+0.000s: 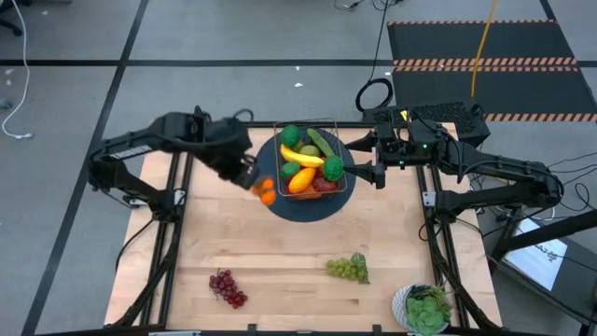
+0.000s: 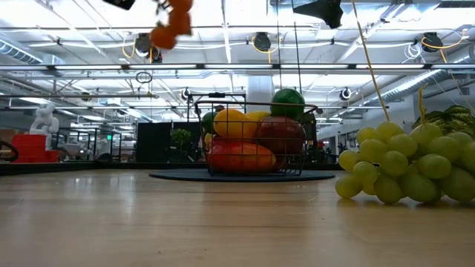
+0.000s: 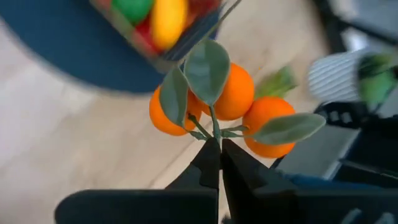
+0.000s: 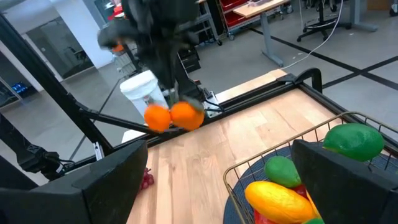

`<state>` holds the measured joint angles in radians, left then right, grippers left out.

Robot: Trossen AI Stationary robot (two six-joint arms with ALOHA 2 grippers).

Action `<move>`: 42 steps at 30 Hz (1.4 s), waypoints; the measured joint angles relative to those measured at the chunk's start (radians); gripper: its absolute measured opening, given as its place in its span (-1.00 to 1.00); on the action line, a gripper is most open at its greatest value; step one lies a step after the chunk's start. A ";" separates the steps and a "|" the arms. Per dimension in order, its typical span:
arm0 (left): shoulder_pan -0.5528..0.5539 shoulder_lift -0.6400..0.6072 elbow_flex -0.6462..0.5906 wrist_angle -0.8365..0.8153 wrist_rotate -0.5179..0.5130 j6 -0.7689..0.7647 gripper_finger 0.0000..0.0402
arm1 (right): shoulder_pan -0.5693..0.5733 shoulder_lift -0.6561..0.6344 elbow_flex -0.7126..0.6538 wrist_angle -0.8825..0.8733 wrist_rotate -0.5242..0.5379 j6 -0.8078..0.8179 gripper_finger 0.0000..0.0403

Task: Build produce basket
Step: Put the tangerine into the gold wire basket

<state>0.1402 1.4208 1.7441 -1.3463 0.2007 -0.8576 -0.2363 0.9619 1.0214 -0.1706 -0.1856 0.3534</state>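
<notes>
A wire basket [image 1: 309, 157] stands on a round dark-blue mat [image 1: 308, 207]. It holds a banana, a mango, a cucumber, an apple and green fruits. My left gripper [image 1: 250, 177] is shut on a cluster of oranges [image 3: 233, 93] with green leaves. It holds the cluster high above the table, just left of the basket, and the low view shows the oranges [image 2: 171, 26] near its top edge. My right gripper [image 4: 217, 186] stands open and empty at the basket's right side. Purple grapes [image 1: 227, 287] and green grapes [image 1: 348, 269] lie on the table near its front. My left gripper pinches the cluster's thin green stem [image 3: 214, 134], where the leaves branch off, between its two fingertips [image 3: 208, 165]. The fingers slant downward. The oranges hang past the fingertips, clear of the table and the mat.
A leafy green plant in a white pot [image 1: 424, 308] stands at the near right corner. Bare wood lies between the mat and the two bunches of grapes. Black frame bars run along the table's left and right sides.
</notes>
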 joint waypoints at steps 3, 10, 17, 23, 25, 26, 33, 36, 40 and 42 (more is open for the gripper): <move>0.034 0.000 0.054 0.064 -0.010 0.063 -0.98 | 0.000 0.000 0.000 0.000 0.001 0.002 0.94; 0.118 0.000 0.162 0.196 -0.022 0.217 -0.98 | 0.000 0.000 0.000 0.000 0.002 0.024 0.91; 0.211 0.001 0.228 0.260 -0.006 0.422 -0.97 | 0.000 0.001 0.000 0.028 0.051 0.061 0.59; 0.270 0.002 0.239 0.323 0.050 0.630 -0.97 | 0.000 0.001 0.000 0.035 0.058 0.132 0.13; 0.277 0.001 0.239 0.339 0.071 0.722 -0.96 | 0.000 0.001 0.000 0.035 0.058 0.132 -0.03; 0.277 0.001 0.239 0.347 0.077 0.773 -0.96 | 0.000 0.001 0.000 0.035 0.058 0.132 -0.11; 0.273 0.000 0.239 0.376 0.105 1.160 -0.95 | 0.000 0.001 0.000 0.039 0.058 0.134 -0.56; 0.273 0.000 0.238 0.387 0.105 1.307 -0.95 | 0.000 0.001 0.000 0.039 0.059 0.150 -0.70; 0.273 0.000 0.238 0.429 0.105 1.433 -0.98 | 0.000 0.001 0.000 0.039 0.059 0.167 -0.86; 0.273 0.000 0.238 0.455 0.105 1.482 -0.95 | 0.000 0.001 0.000 0.039 0.059 0.167 -0.92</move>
<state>0.4129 1.4212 1.9823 -0.8912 0.3058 0.6244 -0.2359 0.9630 1.0214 -0.1314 -0.1268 0.5201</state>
